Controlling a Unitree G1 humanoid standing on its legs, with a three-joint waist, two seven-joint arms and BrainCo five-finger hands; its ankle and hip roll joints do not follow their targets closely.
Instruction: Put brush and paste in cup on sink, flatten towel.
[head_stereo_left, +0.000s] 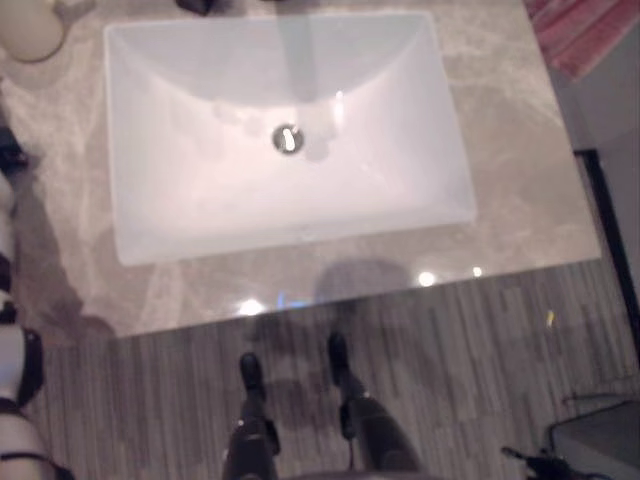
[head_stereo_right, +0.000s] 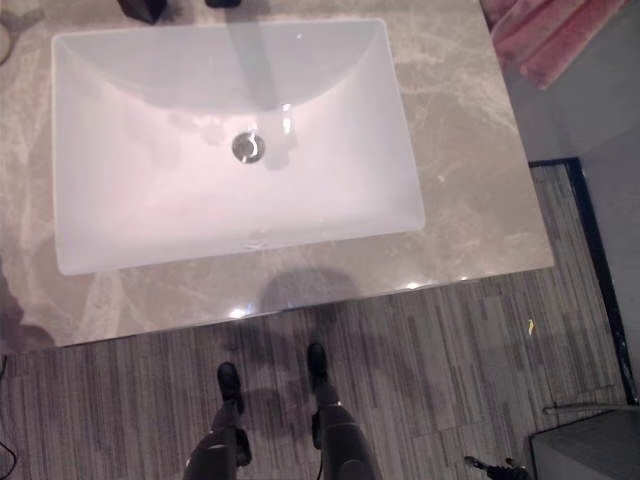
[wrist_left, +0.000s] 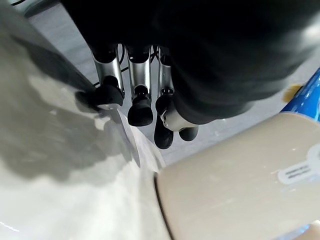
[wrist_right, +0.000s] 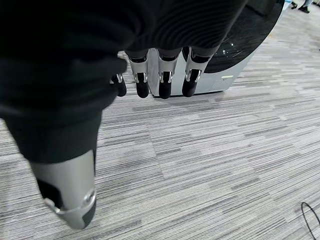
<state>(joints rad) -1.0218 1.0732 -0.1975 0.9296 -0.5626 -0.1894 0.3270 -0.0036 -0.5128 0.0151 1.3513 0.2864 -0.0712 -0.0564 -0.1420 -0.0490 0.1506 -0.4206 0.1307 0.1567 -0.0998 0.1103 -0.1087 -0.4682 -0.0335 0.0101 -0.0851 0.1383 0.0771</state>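
Right hand hangs relaxed, left is level and nearly closed at the counter, nothing held; soft pink towel (head_stereo_right: 545, 35) far right is judged best flattened from its edges.

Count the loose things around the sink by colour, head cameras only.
Pink: 1, the towel at the far right corner.
Cream: 1, a rounded item at the far left corner.
Black: 2, a block and a stub at the counter's back edge, both cut off by the frame.
Total: 4.
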